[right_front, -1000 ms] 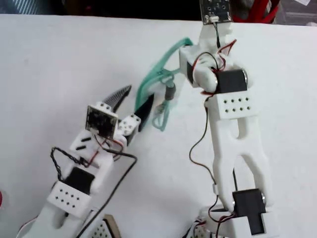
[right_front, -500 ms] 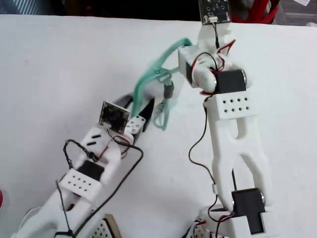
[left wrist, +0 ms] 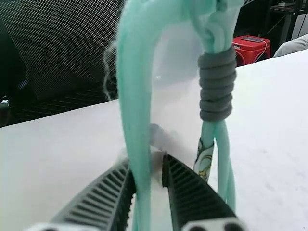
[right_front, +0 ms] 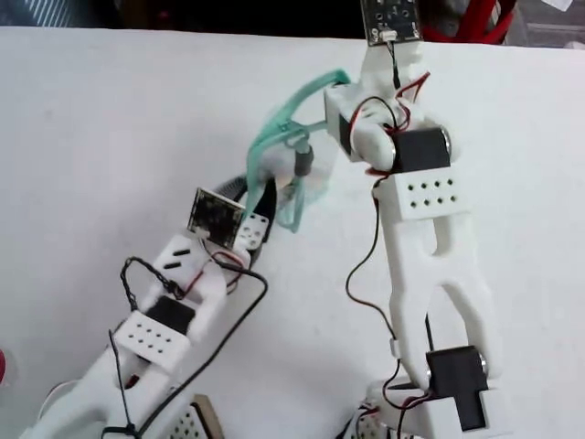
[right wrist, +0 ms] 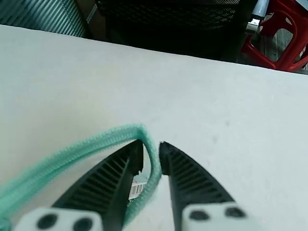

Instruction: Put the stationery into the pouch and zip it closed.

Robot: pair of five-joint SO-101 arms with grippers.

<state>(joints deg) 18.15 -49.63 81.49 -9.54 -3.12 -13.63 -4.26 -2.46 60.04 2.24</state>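
Pouch (right_front: 285, 119) is stretched over the bench (right_front: 110, 119) by its teal rim (left wrist: 137, 110), left jaws and right jaws each clamped tight on it, probably to tauten the zip for closing.

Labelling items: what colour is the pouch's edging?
Mint green; the edging shows best in the left wrist view.

White table (right_front: 110, 137) beneath a teal pouch (right_front: 292, 146)
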